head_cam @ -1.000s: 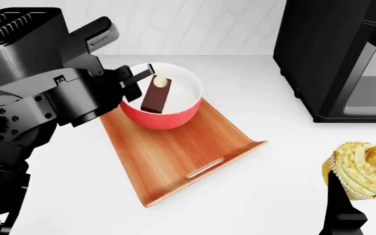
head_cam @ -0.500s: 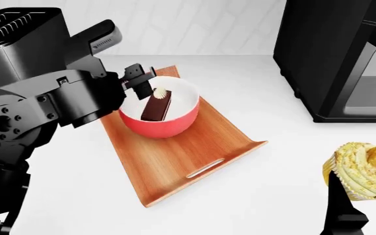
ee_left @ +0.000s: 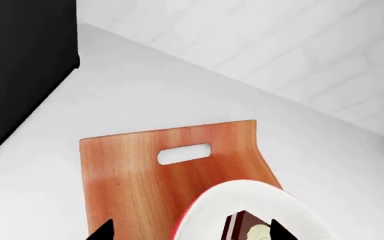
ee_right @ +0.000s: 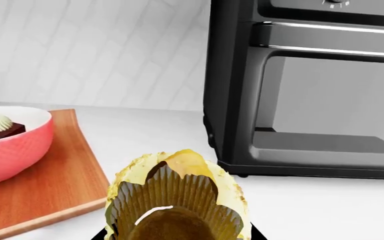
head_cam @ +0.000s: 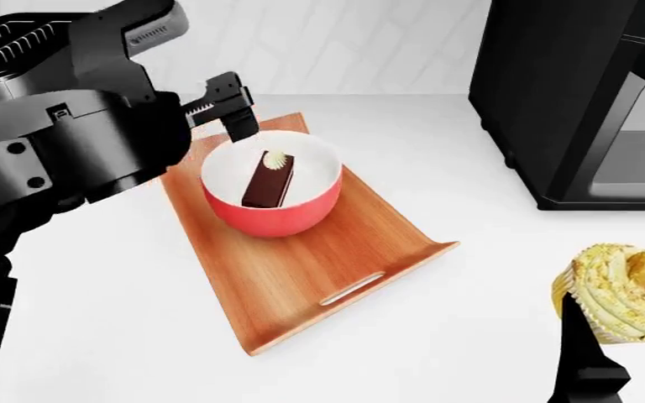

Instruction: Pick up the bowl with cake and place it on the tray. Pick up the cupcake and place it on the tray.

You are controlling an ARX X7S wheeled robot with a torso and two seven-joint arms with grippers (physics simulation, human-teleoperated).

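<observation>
From the left wrist view, the camera looks down past two dark fingertips of the left gripper (ee_left: 186,231), which stand well apart at either side of the picture with nothing between them. Below sits the bowl with cake (ee_left: 245,212), its white rim and a corner of the chocolate slice showing, resting on the wooden tray (ee_left: 145,165). The tray's upturned end with its slot handle points toward the white tiled wall, and the white counter (ee_left: 312,140) spreads around it. The spread jaws and the gap above the rim suggest the bowl is set down and let go.

In the head view, the bowl with cake (head_cam: 272,189) sits on the far half of the tray (head_cam: 334,269), leaving the near half bare, which looks like the room meant for the second item. The left gripper (head_cam: 228,105) hangs above and behind the bowl's rim, apart from it. At the lower right, the cupcake (head_cam: 625,290) is held up by the right gripper, well apart from the tray. A black oven (head_cam: 580,92) stands at the right.

From the right wrist view, the cupcake (ee_right: 177,202) fills the foreground, wrapper toward the camera, with the right gripper (ee_right: 177,235) closed around its base. The bowl (ee_right: 8,142) and tray (ee_right: 45,185) lie beyond it, the oven (ee_right: 305,85) behind.
</observation>
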